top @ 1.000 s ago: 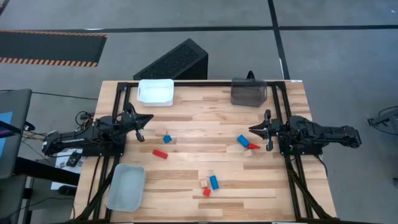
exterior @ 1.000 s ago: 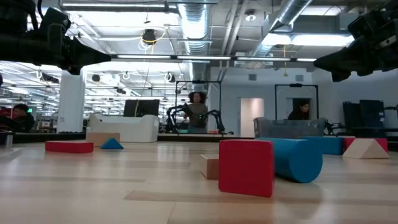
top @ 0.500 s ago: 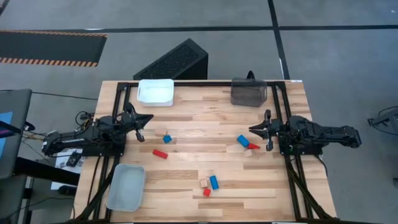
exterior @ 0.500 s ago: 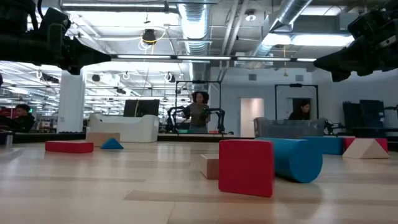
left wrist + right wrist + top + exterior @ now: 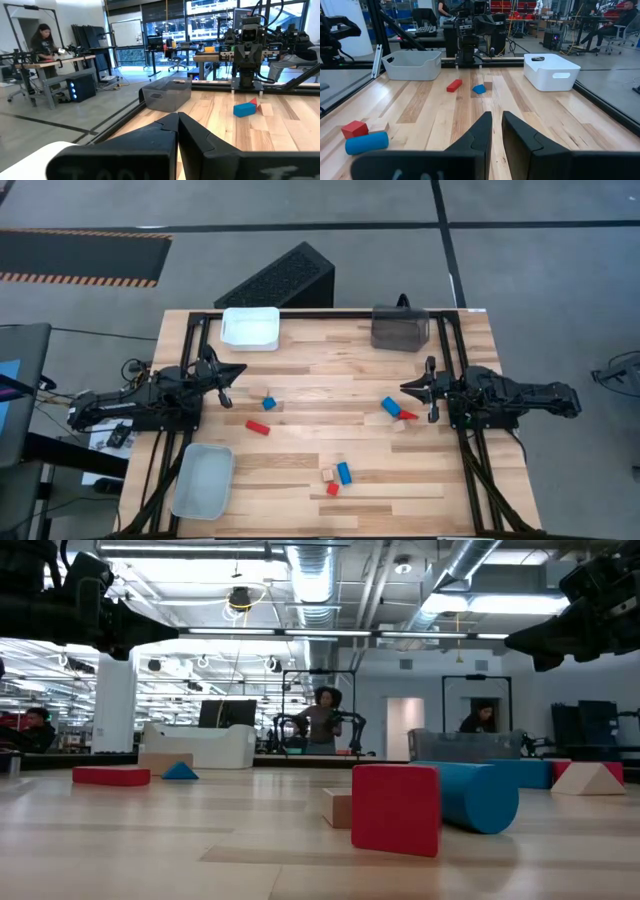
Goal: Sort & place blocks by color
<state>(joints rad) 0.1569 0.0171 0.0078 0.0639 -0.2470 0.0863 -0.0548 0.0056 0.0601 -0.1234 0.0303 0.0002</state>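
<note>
Small blocks lie scattered flat on the wooden table (image 5: 300, 370). A blue block (image 5: 268, 402) and a red bar (image 5: 257, 427) lie left of centre. A blue cylinder (image 5: 390, 406), a red wedge (image 5: 406, 415) and a wood piece (image 5: 398, 424) lie at the right. A wood cube (image 5: 327, 474), a blue block (image 5: 344, 472) and a red cube (image 5: 332, 488) lie near the front. My left gripper (image 5: 230, 375) hovers at the left edge, shut and holding nothing (image 5: 177, 116). My right gripper (image 5: 408, 390) hovers at the right edge beside the blue cylinder, a narrow gap between its fingers (image 5: 496, 116).
A white bin (image 5: 250, 328) stands at the far left, a dark tinted bin (image 5: 400, 327) at the far right, and a grey bin (image 5: 203, 480) at the near left corner. Black frame rails (image 5: 170, 470) run along both sides. People stand in the room beyond the table.
</note>
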